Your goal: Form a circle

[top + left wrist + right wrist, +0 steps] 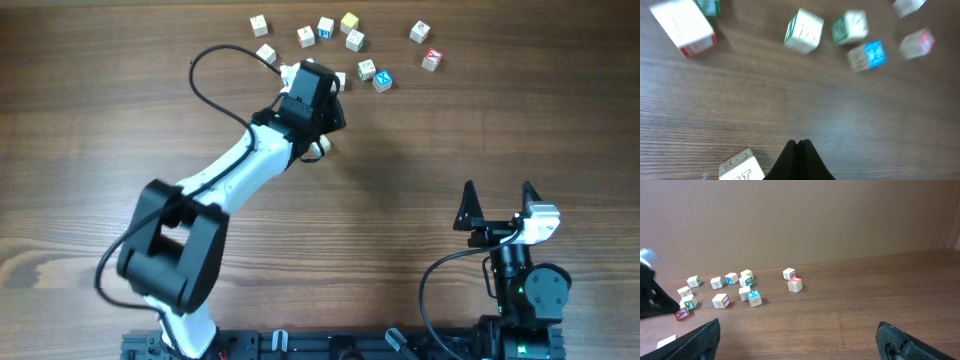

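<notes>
The left arm's black two-finger gripper (797,144) had its fingers pressed together on nothing, low over the brown wood-grain table (450,130). The small pale wooden letter cubes (355,40), one with a blue face, lay in a loose scatter just beyond it at the far side, not yet in a ring. Another pale cube (742,167) sat near the fingers. The right gripper (498,188) stood wide apart, well away.

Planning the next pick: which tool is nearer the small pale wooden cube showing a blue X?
Left. The left tool, shut, is a short way from the blue-X cube; the right tool hangs open far off, by its own base.
</notes>
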`<state>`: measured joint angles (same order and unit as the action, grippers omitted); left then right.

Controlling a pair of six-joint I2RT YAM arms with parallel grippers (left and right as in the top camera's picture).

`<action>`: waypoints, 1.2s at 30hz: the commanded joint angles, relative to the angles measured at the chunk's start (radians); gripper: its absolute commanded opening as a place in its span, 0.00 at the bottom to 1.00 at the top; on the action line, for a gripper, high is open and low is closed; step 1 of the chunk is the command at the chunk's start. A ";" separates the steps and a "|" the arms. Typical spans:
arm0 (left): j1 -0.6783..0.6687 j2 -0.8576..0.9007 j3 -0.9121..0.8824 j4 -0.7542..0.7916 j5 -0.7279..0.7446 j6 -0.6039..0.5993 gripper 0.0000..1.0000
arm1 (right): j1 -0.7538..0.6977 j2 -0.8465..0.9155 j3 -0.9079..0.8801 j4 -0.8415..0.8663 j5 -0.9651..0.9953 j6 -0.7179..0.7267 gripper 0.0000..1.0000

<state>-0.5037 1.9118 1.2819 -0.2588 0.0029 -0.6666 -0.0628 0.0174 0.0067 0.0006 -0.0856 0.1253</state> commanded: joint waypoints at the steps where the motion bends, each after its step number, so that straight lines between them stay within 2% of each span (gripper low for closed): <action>1: 0.001 0.068 -0.001 0.017 0.082 0.039 0.04 | -0.004 -0.006 -0.002 0.004 0.002 -0.018 1.00; 6: 0.000 0.080 -0.001 0.030 0.086 0.088 0.04 | -0.004 -0.006 -0.002 0.004 0.002 -0.018 1.00; 25: 0.000 0.080 -0.001 -0.071 -0.050 0.087 0.04 | -0.004 -0.006 -0.002 0.004 0.002 -0.018 1.00; 36: 0.000 0.080 -0.001 -0.062 -0.057 0.085 0.04 | -0.004 -0.006 -0.002 0.004 0.002 -0.018 1.00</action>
<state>-0.5037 1.9804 1.2819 -0.3298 -0.0334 -0.6022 -0.0628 0.0174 0.0067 0.0006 -0.0856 0.1253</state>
